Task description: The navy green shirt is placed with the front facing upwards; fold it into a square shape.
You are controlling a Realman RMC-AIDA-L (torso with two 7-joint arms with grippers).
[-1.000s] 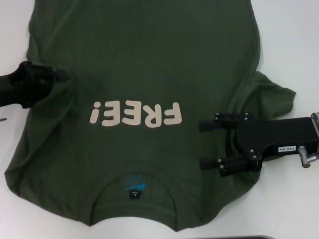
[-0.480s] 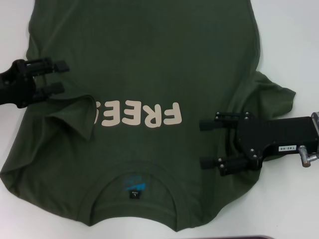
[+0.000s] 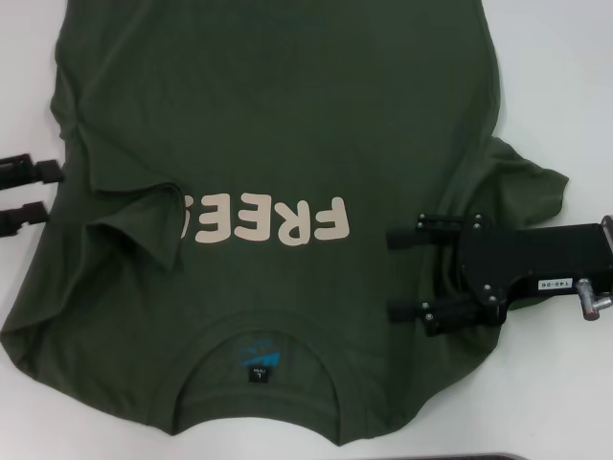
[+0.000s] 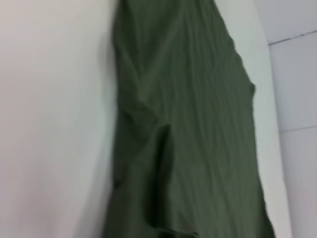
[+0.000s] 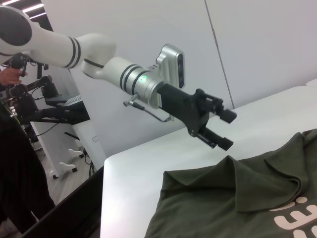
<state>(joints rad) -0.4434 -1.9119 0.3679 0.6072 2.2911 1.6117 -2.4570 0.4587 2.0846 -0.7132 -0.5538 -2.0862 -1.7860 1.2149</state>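
Judging by the navy green shirt [image 3: 278, 125], we have only its left sleeve folded inward, just beyond our left gripper's [image 3: 21, 195] open, empty fingers, while our right gripper [image 3: 412, 271], fingers apart over the unfolded right side, holds nothing.

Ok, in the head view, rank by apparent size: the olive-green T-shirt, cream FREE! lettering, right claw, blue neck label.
1. Olive-green cotton T-shirt
2. Black right claw, nearer the camera, so unsure against the lettering
3. Cream FREE! lettering, partly covered by a fold
4. Small blue neck label

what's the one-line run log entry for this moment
left pincer open, off shirt edge | left sleeve folded over lettering | right pincer open above navy green shirt
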